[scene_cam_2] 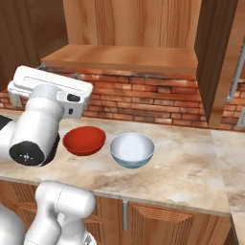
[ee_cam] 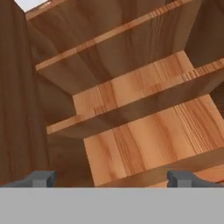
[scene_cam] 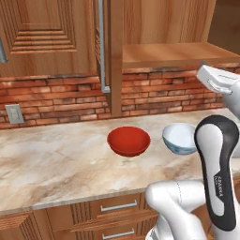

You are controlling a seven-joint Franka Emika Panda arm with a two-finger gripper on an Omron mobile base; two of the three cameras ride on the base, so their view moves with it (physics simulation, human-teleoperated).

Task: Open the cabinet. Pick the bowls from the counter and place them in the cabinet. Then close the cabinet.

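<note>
The cabinet (scene_cam: 173, 54) stands open above the counter (scene_cam: 56, 164), with its bare wooden shelves (ee_cam: 131, 100) in the hand view. One door (scene_cam_2: 215, 57) hangs out edge-on, its silver bar handle (scene_cam_2: 237, 67) beside it. A glossy red bowl (scene_cam: 129, 140) (scene_cam_2: 84, 140) and a pale white-blue bowl (scene_cam: 180, 138) (scene_cam_2: 132, 149) sit side by side on the counter. My gripper (ee_cam: 112, 179) is open, its fingertips (ee_cam: 41, 178) wide apart with nothing between them. The white hand (scene_cam_2: 48, 91) is raised above the bowls, facing into the cabinet.
A brick backsplash (scene_cam: 56, 98) with a wall outlet (scene_cam: 15, 113) runs behind the counter. A closed raised-panel door (scene_cam: 42, 33) is at the upper left. Drawers with short silver handles (scene_cam: 118, 206) sit under the counter's rounded front edge.
</note>
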